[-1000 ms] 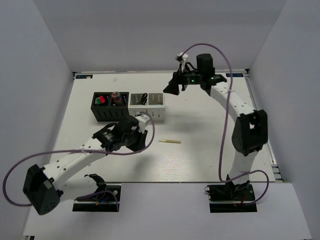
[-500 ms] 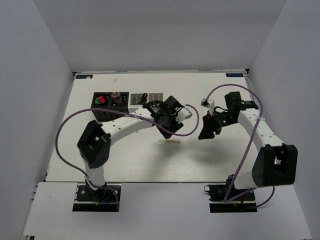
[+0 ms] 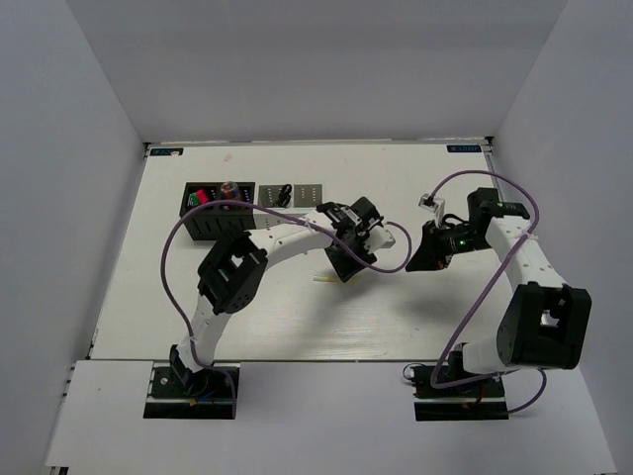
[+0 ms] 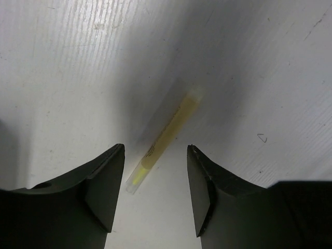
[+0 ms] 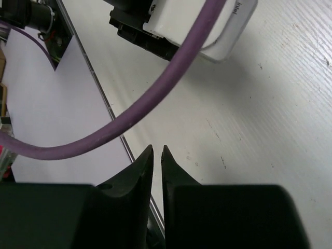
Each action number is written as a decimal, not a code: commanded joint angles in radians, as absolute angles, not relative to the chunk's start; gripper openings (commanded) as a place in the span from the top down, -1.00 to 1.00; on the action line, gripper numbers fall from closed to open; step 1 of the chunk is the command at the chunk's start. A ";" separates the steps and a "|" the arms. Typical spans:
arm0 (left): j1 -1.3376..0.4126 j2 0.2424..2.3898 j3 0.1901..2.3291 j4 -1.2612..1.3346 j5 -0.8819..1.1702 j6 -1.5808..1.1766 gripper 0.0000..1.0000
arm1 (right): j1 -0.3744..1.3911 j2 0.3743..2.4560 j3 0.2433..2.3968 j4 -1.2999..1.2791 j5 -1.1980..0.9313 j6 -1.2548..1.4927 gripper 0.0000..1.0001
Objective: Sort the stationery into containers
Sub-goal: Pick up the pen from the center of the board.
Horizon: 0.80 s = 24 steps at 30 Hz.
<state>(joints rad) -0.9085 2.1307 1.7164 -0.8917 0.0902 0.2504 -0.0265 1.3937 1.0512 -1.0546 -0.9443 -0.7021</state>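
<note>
A thin yellow pencil (image 4: pixel 167 136) lies flat on the white table, and its near end reaches in between my left gripper's fingertips. My left gripper (image 4: pixel 155 150) is open and hangs just above it, touching nothing. From above, the left gripper (image 3: pixel 344 265) covers most of the pencil (image 3: pixel 319 280). The containers (image 3: pixel 297 194) stand in a row at the back left, two black and two white. Red and green marker caps (image 3: pixel 203 196) and scissors (image 3: pixel 284 193) stick out of them. My right gripper (image 5: pixel 157 149) is shut and empty, off to the right (image 3: pixel 432 259).
The left arm's purple cable (image 5: pixel 155 98) and its white wrist housing (image 5: pixel 218 31) lie close in front of the right gripper. White walls (image 3: pixel 99 119) close in the table (image 3: pixel 396 327) on three sides.
The left arm swung from the near left to the middle and came down over the pencil, opening a little. The right arm drew back from the far side to the right, and its jaws closed.
</note>
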 commanded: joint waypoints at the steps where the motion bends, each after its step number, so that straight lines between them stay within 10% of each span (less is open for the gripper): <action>1: -0.916 2.120 1.749 -0.884 0.124 0.270 -0.24 | -0.063 1.416 1.095 -1.133 -1.028 -0.773 0.71; 15: -0.930 2.189 1.709 -0.839 0.054 0.299 -0.07 | -0.155 1.425 1.109 -1.222 -1.121 -0.857 0.62; 24: -0.999 2.263 1.672 -0.893 -0.147 0.370 0.87 | -0.201 1.445 1.140 -1.331 -1.180 -0.957 0.56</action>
